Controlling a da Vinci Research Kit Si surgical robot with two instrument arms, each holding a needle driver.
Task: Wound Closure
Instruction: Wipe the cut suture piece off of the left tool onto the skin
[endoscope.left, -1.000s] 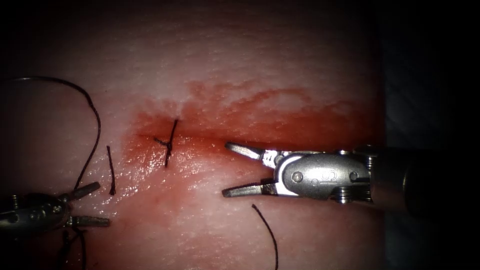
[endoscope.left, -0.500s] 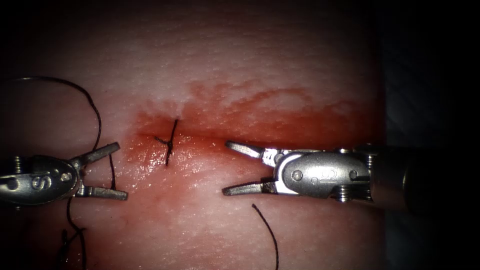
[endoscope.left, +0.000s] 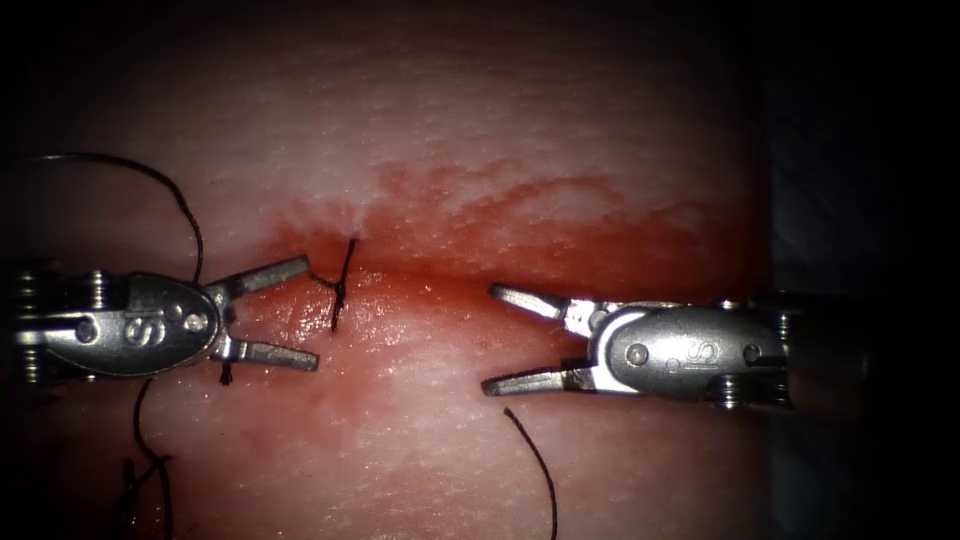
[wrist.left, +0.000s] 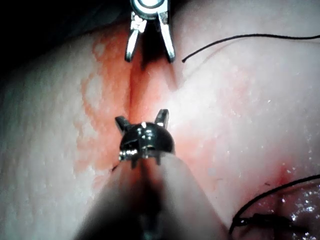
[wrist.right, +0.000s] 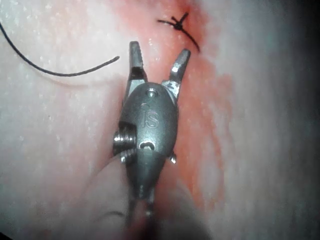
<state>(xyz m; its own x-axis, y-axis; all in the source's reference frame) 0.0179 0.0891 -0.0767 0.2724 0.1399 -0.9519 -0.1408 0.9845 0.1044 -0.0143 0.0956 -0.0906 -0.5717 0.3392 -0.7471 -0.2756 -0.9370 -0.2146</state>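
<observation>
1. The left tool (endoscope.left: 280, 315) sits at the left end of the cut (endoscope.left: 560, 275), jaws spread wide, holding nothing. Its upper jaw tip is right next to the knot.
2. The right tool (endoscope.left: 505, 337) comes in from the right with its jaws also gaping, nothing between them. In its own wrist view the right tool (wrist.right: 159, 57) points at the stitch with bare tissue between the tips.
3. One tied stitch (endoscope.left: 340, 288) crosses the cut near its left end, with a small knot and short tails sticking out. It shows in the right wrist view too (wrist.right: 179, 25).
4. A long thread (endoscope.left: 185, 215) arcs over the tissue (endoscope.left: 500, 130) on the far left, runs behind the left tool and carries on down past it.
5. A loose cut end of thread (endoscope.left: 535, 460) lies on the tissue just below the right tool, touching neither tool.
6. Red fluid (endoscope.left: 520, 215) stains the tissue along the cut, heaviest to the right of the stitch.
7. Can't spot the needle anywhere, so I can't say where it is. No trays or dishes here, just tissue.
</observation>
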